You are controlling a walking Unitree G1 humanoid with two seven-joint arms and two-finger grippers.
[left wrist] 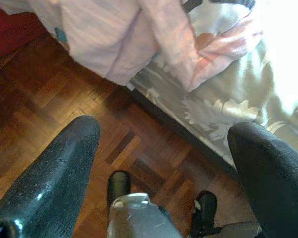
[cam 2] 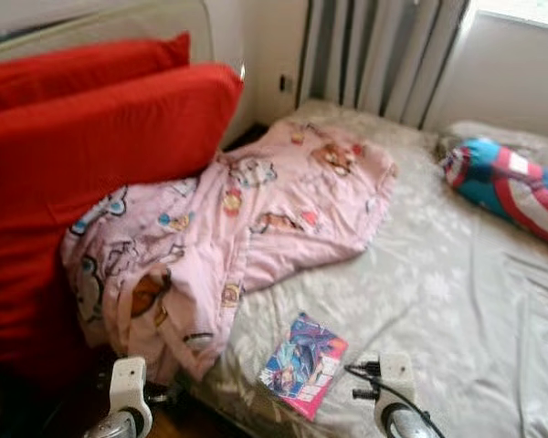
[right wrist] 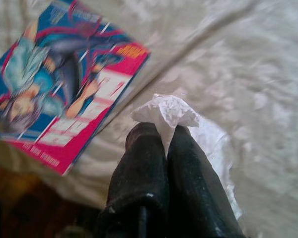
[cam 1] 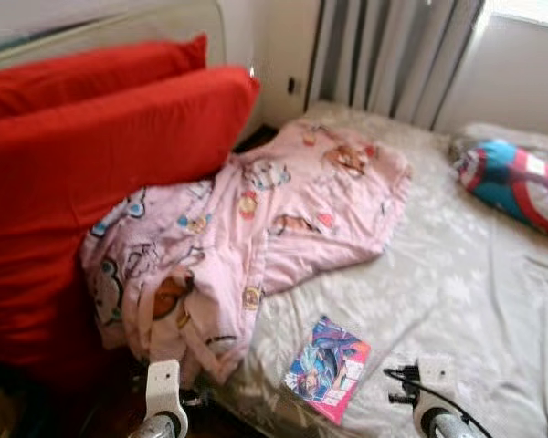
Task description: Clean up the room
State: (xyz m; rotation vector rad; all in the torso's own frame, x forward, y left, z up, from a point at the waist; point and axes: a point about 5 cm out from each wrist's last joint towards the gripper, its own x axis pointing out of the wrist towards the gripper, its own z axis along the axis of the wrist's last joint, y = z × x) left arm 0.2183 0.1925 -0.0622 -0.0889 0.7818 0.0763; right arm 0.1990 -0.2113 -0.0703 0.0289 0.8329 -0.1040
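A home bedroom: bed [cam 1: 457, 274] with pink cartoon blanket [cam 1: 256, 228], red cushions [cam 1: 91, 155], curtains [cam 1: 384, 55], parquet floor [left wrist: 49, 94].

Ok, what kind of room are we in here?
Likely a bedroom, probably a child's: a bed with a rumpled pink cartoon blanket, red pillows by the headboard, a comic book on the sheet, and curtains beside a window.

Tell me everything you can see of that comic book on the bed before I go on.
The comic book is a thin, glossy-looking booklet with a cover in blue, teal and pink showing drawn figures; its wording is too blurred to read. It lies flat and closed on the pale patterned bedsheet, near the bed's front edge, turned at an angle. It sits apart from the pink blanket. In the right wrist view, the right gripper is beside it, jaws shut on a crumpled white wad, not touching the book.
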